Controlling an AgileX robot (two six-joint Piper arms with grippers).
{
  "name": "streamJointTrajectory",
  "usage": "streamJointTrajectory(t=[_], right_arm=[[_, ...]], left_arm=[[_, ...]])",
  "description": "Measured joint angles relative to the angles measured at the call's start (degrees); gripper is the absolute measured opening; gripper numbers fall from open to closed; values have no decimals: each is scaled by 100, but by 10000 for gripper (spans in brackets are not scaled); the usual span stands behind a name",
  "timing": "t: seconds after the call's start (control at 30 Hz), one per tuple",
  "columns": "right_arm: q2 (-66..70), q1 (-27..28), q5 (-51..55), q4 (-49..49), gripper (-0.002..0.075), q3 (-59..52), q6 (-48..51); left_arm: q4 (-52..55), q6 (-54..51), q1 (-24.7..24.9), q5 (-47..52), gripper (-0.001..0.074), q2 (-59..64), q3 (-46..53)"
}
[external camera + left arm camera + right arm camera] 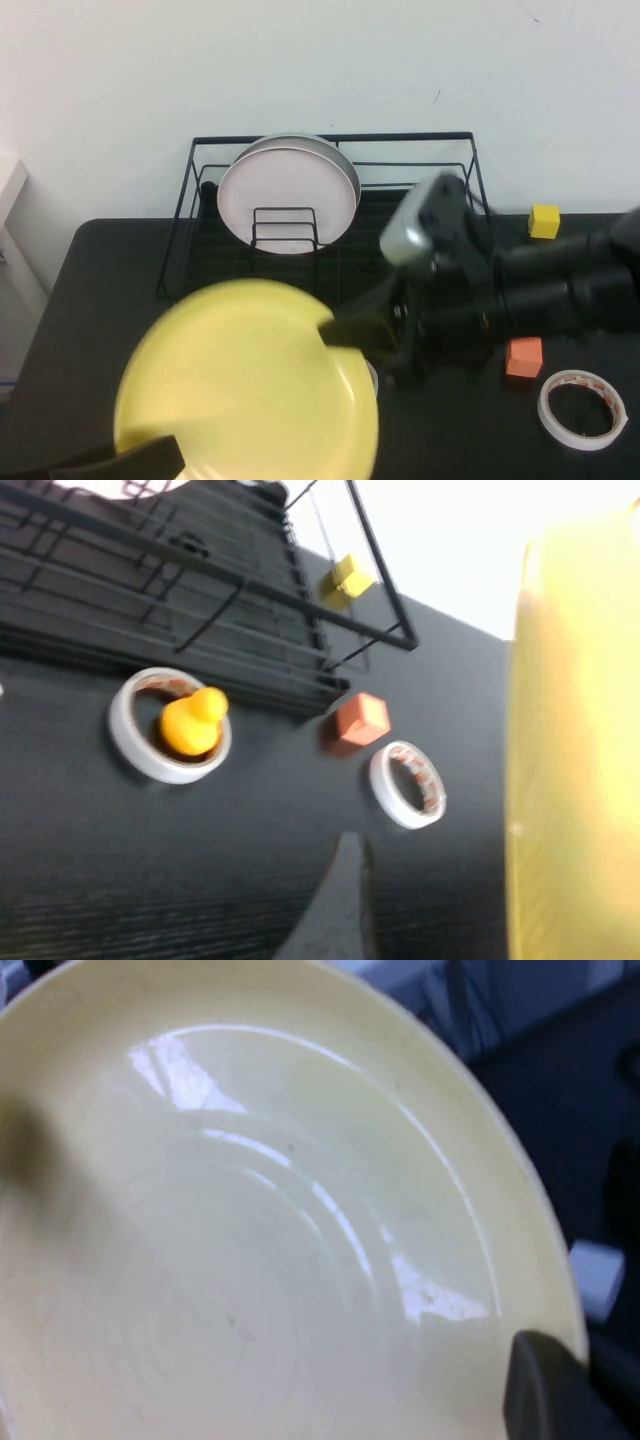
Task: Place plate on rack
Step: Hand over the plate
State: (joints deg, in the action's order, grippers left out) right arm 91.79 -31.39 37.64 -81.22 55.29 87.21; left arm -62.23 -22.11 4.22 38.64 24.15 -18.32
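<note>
I'm looking down on a black tabletop (70,300). The black wire rack (330,215) stands on it at twelve o'clock. At two o'clock a small yellow cube (544,221) sits just beside the rack's corner. Toward four o'clock lie an orange cube (523,357) and a white tape roll (583,409), near each other. Another tape roll (168,726) rings a yellow toy duck (194,720) near the rack's front
</note>
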Motion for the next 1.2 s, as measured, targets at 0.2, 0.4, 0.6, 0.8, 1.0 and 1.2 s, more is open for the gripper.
streamJointTrajectory(t=[0.2,0.4,0.6,0.8,1.0,1.2], right_arm=[[0,0,0,-141,10,587,34],[0,0,101,-297,12,707,94],[0,0,245,-508,19,720,159],[0,0,337,-659,36,720,322],[0,0,802,-870,212,720,620],[0,2,962,-1255,452,780,834]], left_arm=[[236,76,-5,65,537,0,0],[236,75,-5,74,183,0,0],[328,63,-14,-256,83,0,0],[392,-232,-14,-716,56,4,10],[402,-1003,-18,-1113,41,4,29],[390,-1554,-18,-1368,38,4,29]])
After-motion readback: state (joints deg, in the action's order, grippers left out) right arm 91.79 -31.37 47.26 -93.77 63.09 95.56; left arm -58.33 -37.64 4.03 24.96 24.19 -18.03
